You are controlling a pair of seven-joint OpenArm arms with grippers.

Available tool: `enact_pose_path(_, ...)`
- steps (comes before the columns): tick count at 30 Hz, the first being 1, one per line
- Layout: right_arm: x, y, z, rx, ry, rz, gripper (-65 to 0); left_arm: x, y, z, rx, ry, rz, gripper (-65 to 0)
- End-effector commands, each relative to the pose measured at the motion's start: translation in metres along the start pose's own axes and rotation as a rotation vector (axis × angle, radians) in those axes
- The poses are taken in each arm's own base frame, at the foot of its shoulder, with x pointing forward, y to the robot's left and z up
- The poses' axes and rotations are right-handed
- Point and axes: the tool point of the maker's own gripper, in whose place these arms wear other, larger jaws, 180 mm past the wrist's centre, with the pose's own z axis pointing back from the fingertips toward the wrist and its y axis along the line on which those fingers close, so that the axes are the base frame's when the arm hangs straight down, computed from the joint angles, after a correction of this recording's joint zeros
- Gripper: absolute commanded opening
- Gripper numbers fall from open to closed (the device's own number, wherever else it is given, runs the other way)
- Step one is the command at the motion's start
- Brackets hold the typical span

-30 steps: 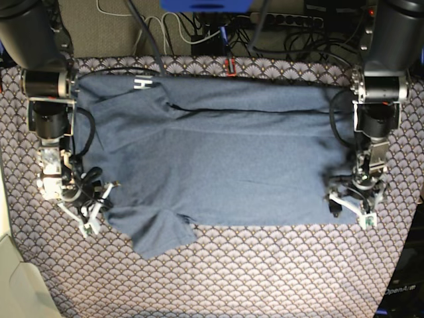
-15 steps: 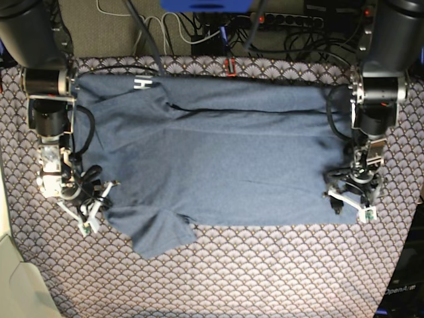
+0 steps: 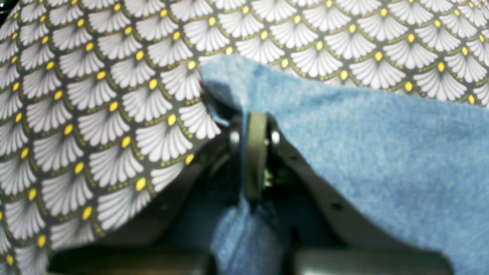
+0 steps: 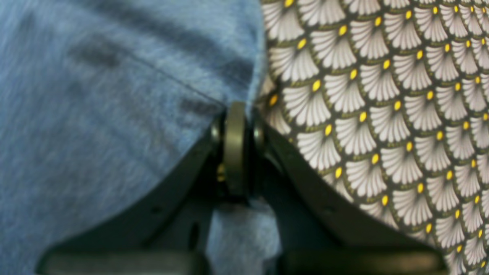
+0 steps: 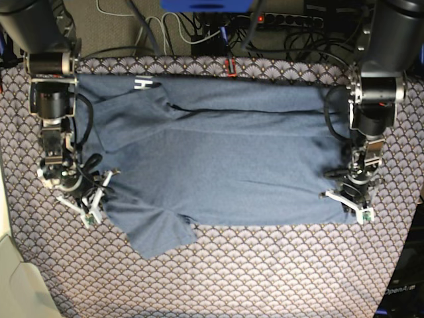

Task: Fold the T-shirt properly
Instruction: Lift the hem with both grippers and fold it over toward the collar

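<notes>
The slate-blue T-shirt (image 5: pixel 218 159) lies spread flat on the fan-patterned cloth (image 5: pixel 265 278), with a bit of white lettering (image 5: pixel 142 83) at its far left corner and a sleeve (image 5: pixel 159 235) sticking out at the front left. My left gripper (image 5: pixel 350 202) is at the shirt's front right corner, shut on its edge. In the left wrist view the left gripper (image 3: pixel 256 152) pinches blue fabric (image 3: pixel 382 152). My right gripper (image 5: pixel 89 199) is at the shirt's left edge. In the right wrist view the right gripper (image 4: pixel 235 149) is shut on the fabric (image 4: pixel 95 114).
Cables and a power strip (image 5: pixel 285 26) lie behind the table's far edge. A pale object (image 5: pixel 16 285) sits at the front left corner and a black device (image 5: pixel 401 291) at the front right. Patterned cloth shows beside each gripper in the left wrist view (image 3: pixel 95 114) and the right wrist view (image 4: pixel 382 114).
Both grippers have shifted a little; the left one has closed on the shirt, and the right one is still pinching it. The shirt's front edge and sleeve moved slightly with them.
</notes>
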Motion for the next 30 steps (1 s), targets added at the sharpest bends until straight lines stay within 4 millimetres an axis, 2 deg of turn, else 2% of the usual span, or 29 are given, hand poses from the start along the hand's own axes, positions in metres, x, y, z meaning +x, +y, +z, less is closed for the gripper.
enact_pose_path(1,0.03,-0.017,0.008,-0.039,-0.075,0.015,-65.0,0.022,0.01,-0.003,0.027,-0.04,0.018,-64.4)
enact_pose_path(4,0.029,-0.016,0.015,-0.052,-0.057,0.042,-65.0,0.022,0.018,-0.003,0.048,-0.019,0.069,-64.4)
enact_pose_path(6,0.028,-0.015,0.02,-0.061,-0.047,0.058,-65.0,0.031,0.019,-0.002,0.047,-0.029,0.08,-64.4)
enact_pose_path(8,0.031,-0.014,0.026,-0.072,-0.06,0.073,-65.0,0.027,0.021,0.002,0.045,-0.02,0.078,-64.4)
enact_pose_path(10,0.029,-0.014,0.034,-0.085,-0.061,0.098,-65.0,0.035,0.021,0.007,0.037,-0.025,0.072,-64.4)
enact_pose_path(12,0.027,-0.015,0.043,-0.1,-0.053,0.122,-65.0,0.032,0.023,0.015,0.035,-0.012,0.066,-64.4)
enact_pose_path(16,0.029,-0.008,0.059,-0.117,-0.06,0.167,-65.0,0.046,0.027,0.032,0.033,-0.03,0.062,-64.4)
enact_pose_path(19,0.025,-0.002,0.069,-0.123,-0.065,0.193,-65.0,0.042,0.036,0.046,0.048,-0.019,0.067,-64.4)
enact_pose_path(21,0.022,0.003,0.076,-0.123,-0.071,0.212,-65.0,0.047,0.043,0.055,0.059,-0.03,0.067,-64.4)
enact_pose_path(27,0.009,0.021,0.092,-0.11,-0.075,0.245,-65.0,0.041,0.061,0.08,0.09,-0.009,0.059,-64.4)
enact_pose_path(30,-0.004,0.021,0.107,-0.126,-0.066,0.251,-65.0,0.036,0.068,0.095,0.102,0.001,0.041,-64.4)
